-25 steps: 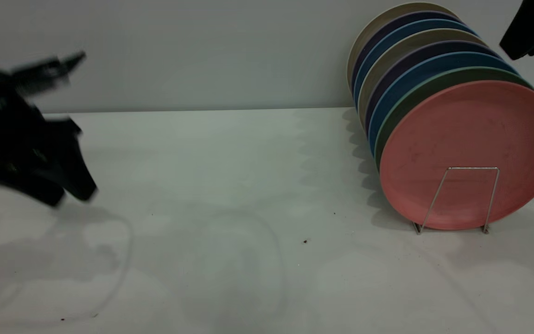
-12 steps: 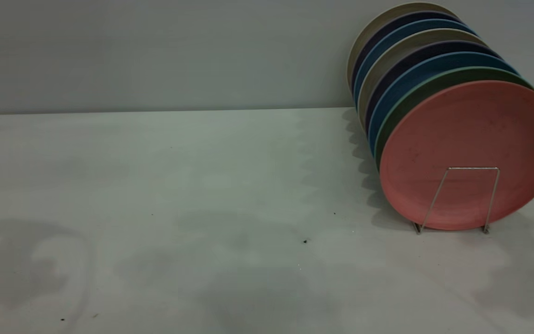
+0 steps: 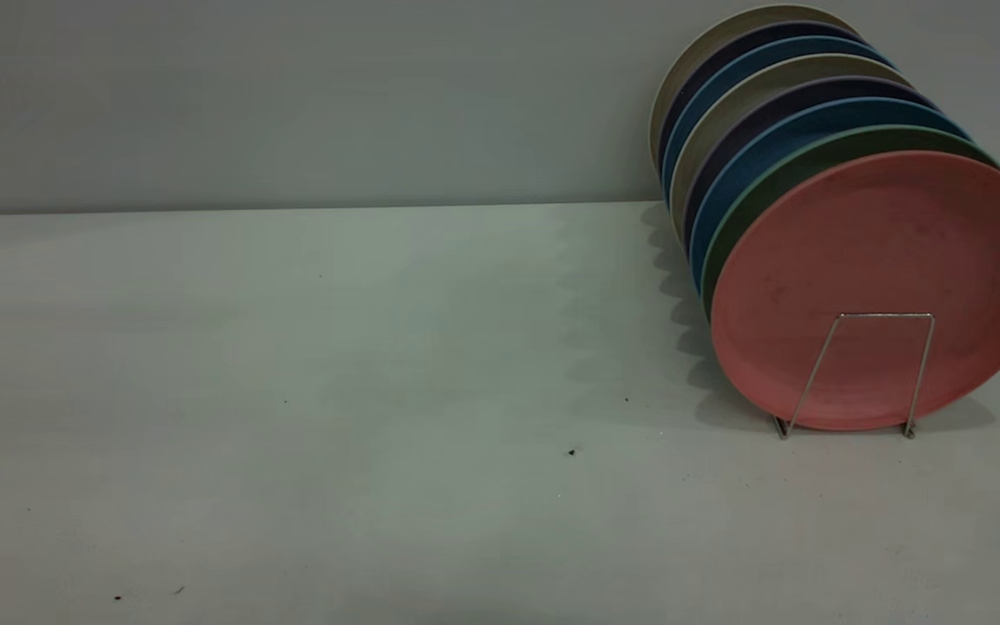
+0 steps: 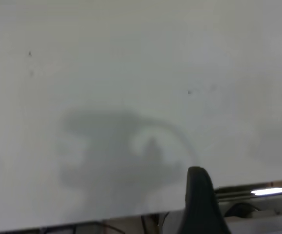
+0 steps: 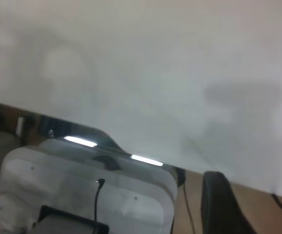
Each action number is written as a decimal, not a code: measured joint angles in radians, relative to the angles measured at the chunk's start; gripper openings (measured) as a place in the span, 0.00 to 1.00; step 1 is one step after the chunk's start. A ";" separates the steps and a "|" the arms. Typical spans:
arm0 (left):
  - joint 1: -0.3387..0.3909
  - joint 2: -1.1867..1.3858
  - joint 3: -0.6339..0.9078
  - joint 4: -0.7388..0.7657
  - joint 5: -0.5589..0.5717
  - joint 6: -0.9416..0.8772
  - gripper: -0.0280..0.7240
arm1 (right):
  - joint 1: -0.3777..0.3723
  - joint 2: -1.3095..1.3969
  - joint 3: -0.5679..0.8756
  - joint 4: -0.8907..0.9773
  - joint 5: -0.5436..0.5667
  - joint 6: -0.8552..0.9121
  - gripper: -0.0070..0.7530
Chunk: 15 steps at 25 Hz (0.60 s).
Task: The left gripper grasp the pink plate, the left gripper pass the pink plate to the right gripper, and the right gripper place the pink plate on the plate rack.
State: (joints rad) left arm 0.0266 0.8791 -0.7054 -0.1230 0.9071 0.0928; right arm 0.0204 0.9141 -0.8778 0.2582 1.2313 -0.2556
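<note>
- Pink plate [image 3: 882,286] stands on edge at the near end of the plate rack [image 3: 856,369], right side of the worktop [image 3: 335,391]; a wire loop crosses its lower face
- Behind it, a row of upright plates [image 3: 760,95]: green, blue, dark and beige rims
- Left gripper [image 4: 202,204]: one finger tip shows over the worktop edge; fingers' state cannot be told
- Right gripper [image 5: 221,207]: one dark finger, touching nothing; fingers' state cannot be told

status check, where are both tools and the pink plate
Both tools out of the exterior view. Pink plate upright at front of plate rack, ahead of the other plates. Nothing in the way.
</note>
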 joint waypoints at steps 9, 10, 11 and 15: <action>0.000 -0.539 0.116 0.033 0.224 -0.111 0.72 | 0.000 -0.502 0.268 -0.010 0.005 -0.012 0.49; 0.000 -0.594 0.119 0.047 0.240 -0.115 0.72 | 0.000 -0.539 0.291 -0.015 0.002 -0.014 0.49; 0.000 -0.643 0.121 0.059 0.255 -0.121 0.72 | 0.000 -0.565 0.309 -0.022 -0.006 -0.024 0.49; 0.000 -0.777 0.121 0.115 0.255 -0.144 0.72 | 0.000 -0.653 0.374 -0.064 -0.040 -0.042 0.49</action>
State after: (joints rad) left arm 0.0266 0.1024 -0.5841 -0.0081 1.1620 -0.0507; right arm 0.0204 0.2613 -0.5038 0.1940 1.1918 -0.2972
